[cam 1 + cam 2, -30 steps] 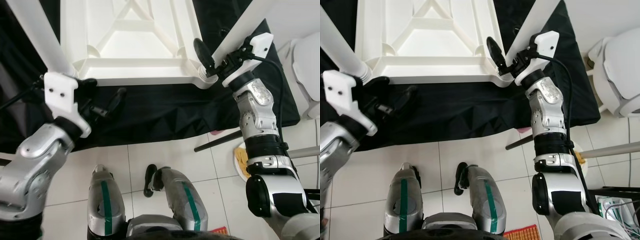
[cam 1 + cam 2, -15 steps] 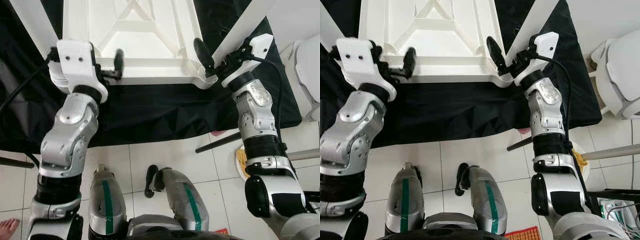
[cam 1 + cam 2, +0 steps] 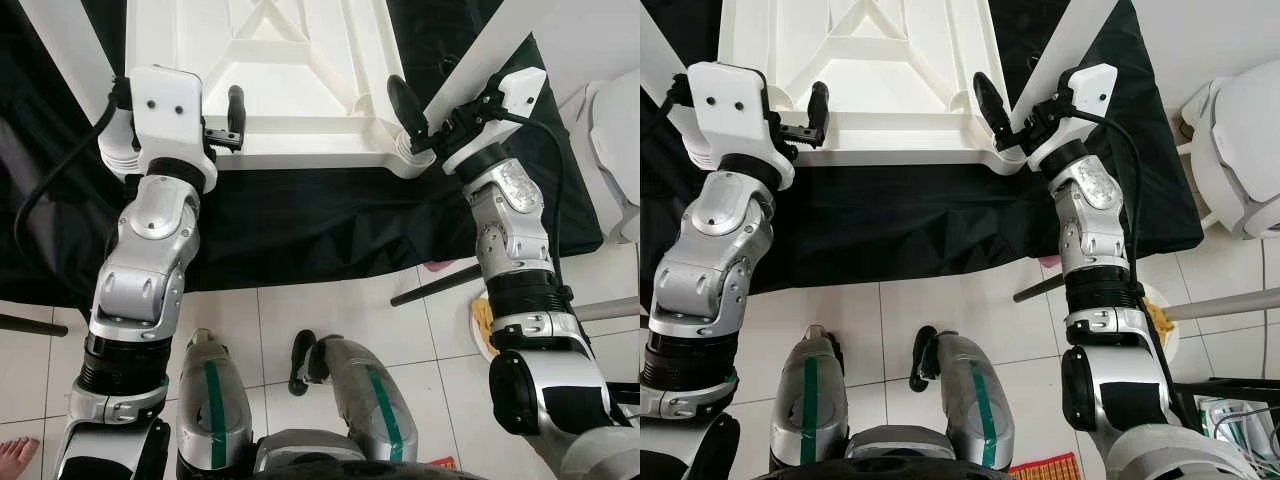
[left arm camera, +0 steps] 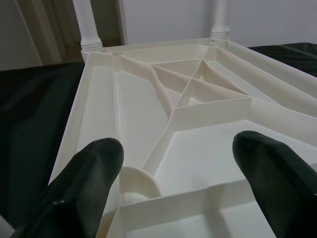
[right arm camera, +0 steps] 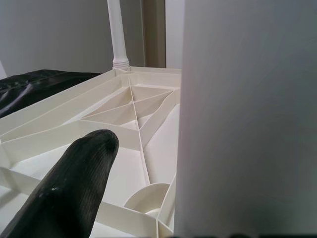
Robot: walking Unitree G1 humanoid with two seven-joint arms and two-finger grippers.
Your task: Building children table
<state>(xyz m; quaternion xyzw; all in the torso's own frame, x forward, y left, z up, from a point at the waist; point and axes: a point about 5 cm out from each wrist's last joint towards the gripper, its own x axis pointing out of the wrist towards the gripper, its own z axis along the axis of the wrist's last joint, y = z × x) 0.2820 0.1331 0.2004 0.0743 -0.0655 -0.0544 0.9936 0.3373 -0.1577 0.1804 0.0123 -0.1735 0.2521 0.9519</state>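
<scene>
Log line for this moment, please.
left gripper: jaws open over upturned tabletop | right gripper: jaws open by table leg at corner socket

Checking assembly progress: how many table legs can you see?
4. Two stand at the upturned table's near corners: the near-left leg, and the near-right leg at the right gripper. The far-left leg and the far-right leg stand at the far corners.

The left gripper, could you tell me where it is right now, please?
In the left eye view the left gripper hovers open over the near left corner of the upturned white table, which lies on the black cloth.
</scene>
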